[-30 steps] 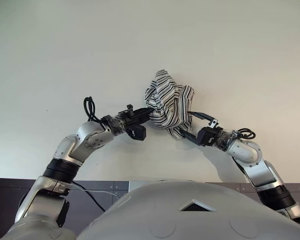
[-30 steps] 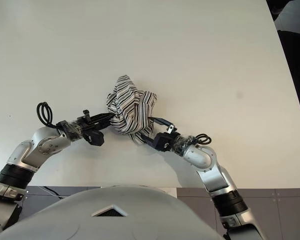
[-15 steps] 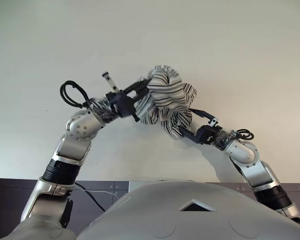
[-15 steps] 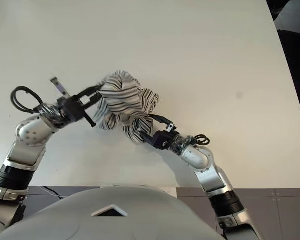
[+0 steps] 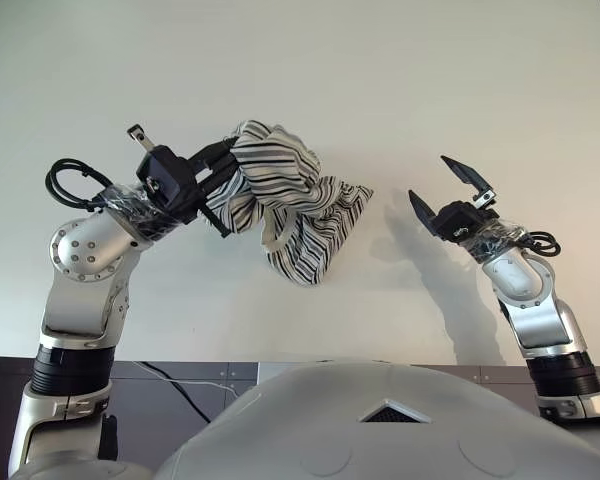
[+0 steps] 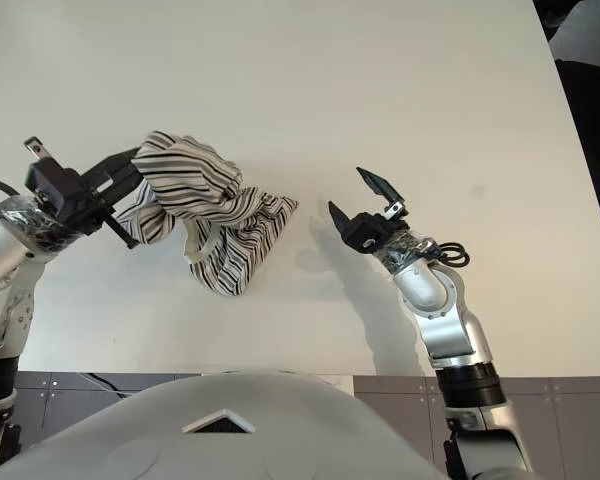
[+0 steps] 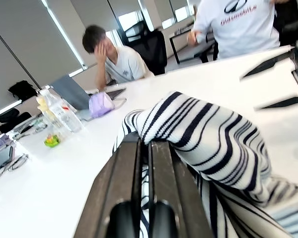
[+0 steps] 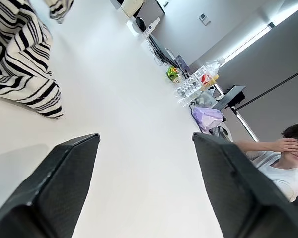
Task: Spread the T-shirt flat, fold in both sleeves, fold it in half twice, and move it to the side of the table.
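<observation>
The black-and-white striped T-shirt (image 5: 290, 205) is bunched up, lifted at its left end and trailing down to the white table (image 5: 380, 70) at its right end. My left gripper (image 5: 223, 160) is shut on the shirt's upper fold, raised above the table left of centre; in the left wrist view its dark fingers (image 7: 159, 183) pinch the striped cloth (image 7: 208, 139). My right gripper (image 5: 442, 185) hangs open to the right of the shirt, apart from it, with nothing between its fingers (image 8: 64, 173). The right wrist view has the shirt's (image 8: 20, 59) end lying on the table.
The white table stretches wide on all sides of the shirt. In the wrist views its far end carries bottles (image 8: 198, 82), a purple bag (image 7: 100, 103) and a laptop (image 7: 77, 91), well away from the arms.
My right gripper stayed open and drew back from the shirt to the right. My left gripper carried the shirt's end up and to the left, stretching the bundle out.
</observation>
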Robot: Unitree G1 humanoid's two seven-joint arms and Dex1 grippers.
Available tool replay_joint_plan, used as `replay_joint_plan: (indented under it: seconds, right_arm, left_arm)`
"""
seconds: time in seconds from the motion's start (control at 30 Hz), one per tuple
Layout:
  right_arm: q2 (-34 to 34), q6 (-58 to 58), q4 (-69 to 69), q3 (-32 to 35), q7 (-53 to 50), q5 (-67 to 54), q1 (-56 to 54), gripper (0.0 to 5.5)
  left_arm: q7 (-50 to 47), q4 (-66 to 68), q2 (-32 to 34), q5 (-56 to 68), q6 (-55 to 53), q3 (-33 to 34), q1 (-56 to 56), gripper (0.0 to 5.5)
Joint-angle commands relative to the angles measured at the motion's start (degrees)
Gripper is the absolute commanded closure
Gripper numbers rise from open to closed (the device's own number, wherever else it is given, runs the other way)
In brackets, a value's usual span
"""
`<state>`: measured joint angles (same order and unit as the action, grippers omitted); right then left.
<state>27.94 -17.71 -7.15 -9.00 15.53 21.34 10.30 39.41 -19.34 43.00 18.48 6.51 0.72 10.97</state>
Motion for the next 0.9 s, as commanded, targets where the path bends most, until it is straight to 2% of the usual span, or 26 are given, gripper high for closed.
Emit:
replay_joint_plan:
  seconds: [0.03, 0.13, 0.23, 0.37, 0.53, 0.73, 0.83, 0.9]
  right_arm:
    - [1.88, -3.28, -8.75, -2.64, 7.38, -10.05, 3.51, 2.06]
    - [4.96, -3.94, -11.83, -10.81, 16.78, -13.14, 6.43, 2.06]
    - [5.90, -3.17, -10.62, -15.83, 21.66, -10.94, 5.61, 2.06]
    - [6.95, -1.90, -9.76, -17.64, 24.75, -10.12, 4.65, 2.06]
    - [2.86, -0.57, -5.20, -19.67, 23.97, -7.51, -0.46, 2.06]
    - [1.28, 1.66, 2.24, -19.59, 23.15, -4.82, -3.82, 2.06]
    - [4.10, 1.89, 7.91, -18.81, 24.00, -2.96, -6.01, 2.06]
    - [7.21, 2.21, 8.14, -17.29, 25.52, -3.24, -7.04, 2.06]
  left_arm:
    - [2.85, -2.22, 0.73, -3.55, 0.54, -1.95, 2.66, 5.38]
    - [3.76, -5.10, -0.38, 1.03, -2.49, -0.48, 2.54, 5.38]
    - [5.42, -10.43, 0.53, 8.25, -7.48, 1.06, 3.32, 5.38]
    - [6.93, -18.03, 2.07, 18.58, -14.56, 3.88, 3.81, 5.38]
    - [2.34, -24.28, 1.14, 35.15, -24.96, 4.82, 0.88, 5.38]
    - [-3.05, -18.52, -0.15, 34.54, -30.34, 6.17, -2.34, 5.38]
    - [-6.32, -13.69, -1.33, 31.45, -31.92, 6.10, -5.49, 5.38]
    - [-7.34, -9.28, -1.16, 23.07, -29.84, 3.96, -6.43, 5.38]
